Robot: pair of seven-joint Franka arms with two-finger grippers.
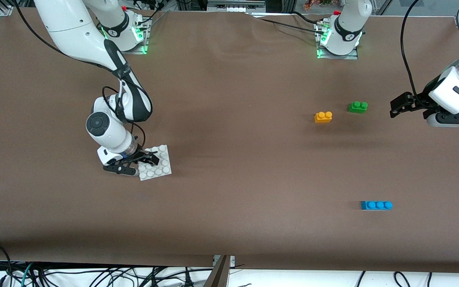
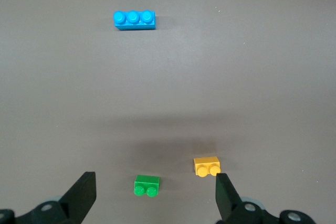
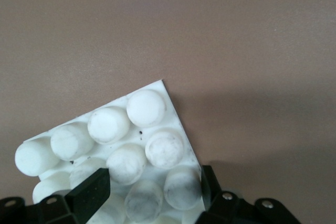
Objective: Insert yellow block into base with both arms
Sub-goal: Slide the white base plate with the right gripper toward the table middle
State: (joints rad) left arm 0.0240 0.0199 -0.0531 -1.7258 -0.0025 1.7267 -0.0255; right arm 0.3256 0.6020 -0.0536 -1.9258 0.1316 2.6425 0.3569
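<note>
The yellow block [image 1: 323, 116] sits on the brown table toward the left arm's end, studs up; it also shows in the left wrist view [image 2: 207, 166]. My left gripper [image 1: 399, 106] is open and empty in the air beside the green brick, with both bricks ahead of its fingers [image 2: 156, 192]. The white base [image 1: 161, 166] lies on the table toward the right arm's end. My right gripper [image 1: 140, 161] is down on it, closing on one corner [image 3: 152, 184]: one finger sits among the studs of the base [image 3: 147, 108], the other against its edge.
A green two-stud brick [image 1: 357, 107] sits beside the yellow block, slightly farther from the front camera, and shows in the left wrist view [image 2: 147, 185]. A blue three-stud brick [image 1: 376, 205] lies nearer the front camera [image 2: 134, 19].
</note>
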